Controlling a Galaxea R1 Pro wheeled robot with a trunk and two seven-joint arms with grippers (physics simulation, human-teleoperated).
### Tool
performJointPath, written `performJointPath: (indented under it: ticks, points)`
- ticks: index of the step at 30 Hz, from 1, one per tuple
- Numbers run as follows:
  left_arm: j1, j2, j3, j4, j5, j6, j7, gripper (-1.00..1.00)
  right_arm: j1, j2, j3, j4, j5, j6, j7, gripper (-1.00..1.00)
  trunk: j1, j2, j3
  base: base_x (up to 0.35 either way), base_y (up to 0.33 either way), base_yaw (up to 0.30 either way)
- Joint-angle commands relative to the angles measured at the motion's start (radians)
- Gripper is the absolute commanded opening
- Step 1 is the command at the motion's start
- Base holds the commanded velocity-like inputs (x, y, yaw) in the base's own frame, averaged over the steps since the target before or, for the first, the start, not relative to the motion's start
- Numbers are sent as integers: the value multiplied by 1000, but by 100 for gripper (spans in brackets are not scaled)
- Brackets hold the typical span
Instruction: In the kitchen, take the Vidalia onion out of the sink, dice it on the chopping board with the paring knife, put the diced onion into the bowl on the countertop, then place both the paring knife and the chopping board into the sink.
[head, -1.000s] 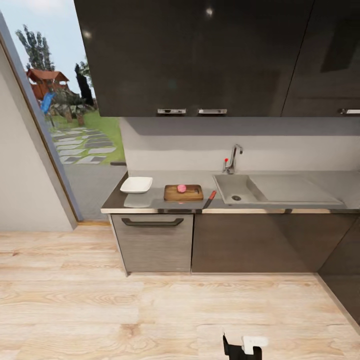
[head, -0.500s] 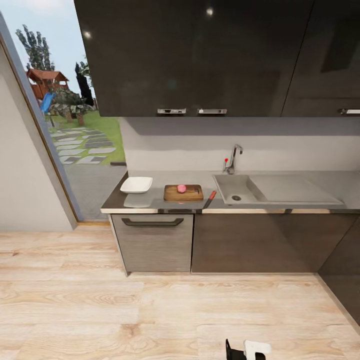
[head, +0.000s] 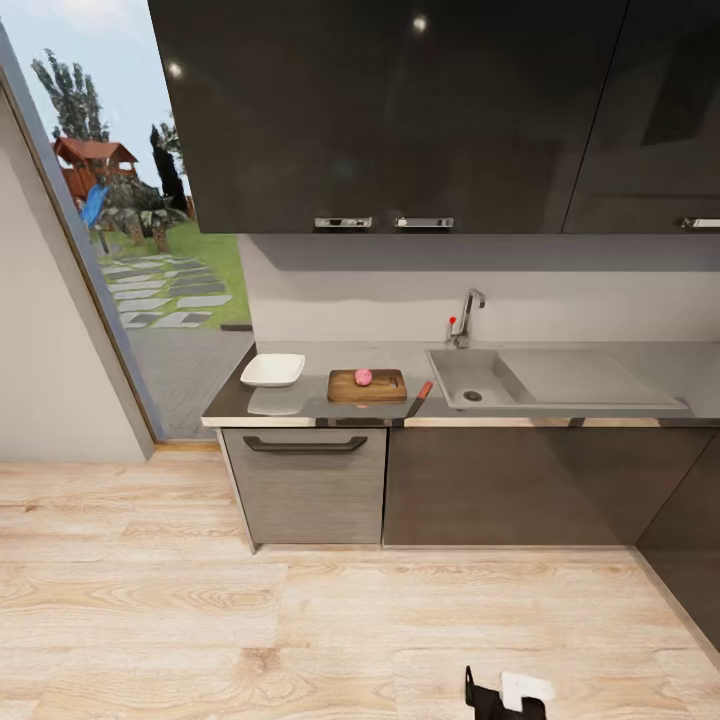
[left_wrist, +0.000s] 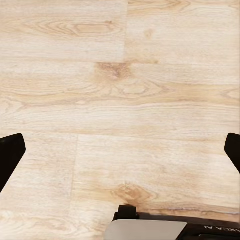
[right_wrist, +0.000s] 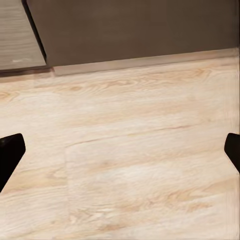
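Countertop is stretching across the head view, with the bowl sitting at its left end. Just right of the bowl the chopping board is lying flat, and the Vidalia onion is resting on it. The paring knife is lying between the board and the sink, whose basin is showing its drain. Both wrist views are looking down at the wooden floor: the left gripper is standing with its fingers wide apart, and the right gripper is likewise spread wide, holding nothing
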Motion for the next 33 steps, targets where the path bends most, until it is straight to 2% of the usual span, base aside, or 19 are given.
performJointPath:
  ticks: [1,9,10,15,21,25,33]
  points:
    - [-1,0,-9,1,10,-4,4,100,-1,0,-7,-5,9,0,-10,100,1,-2,-2,0,0,0]
    - [-1,1,-9,3,11,-3,3,100,-1,-4,-7,-50,10,41,-55,100,1,-2,-2,0,0,0]
    - [-1,1,-9,3,11,-3,3,100,-1,-4,-7,-298,10,188,-101,100,1,-2,-2,0,0,0]
    - [-1,0,-9,4,11,-3,3,100,-1,-5,-7,-454,10,350,-100,100,1,-2,-2,0,0,0]
    - [-1,1,-10,4,10,-4,3,100,0,-5,-6,-603,9,488,-100,100,1,-2,-2,0,0,0]
    - [-1,1,-10,4,10,-4,3,100,-1,-3,-2,-644,8,516,-99,100,1,-2,-2,0,0,0]
    - [-1,1,-10,4,10,-4,3,100,-1,1,1,-658,7,522,-94,100,1,-2,-2,0,-7,104]
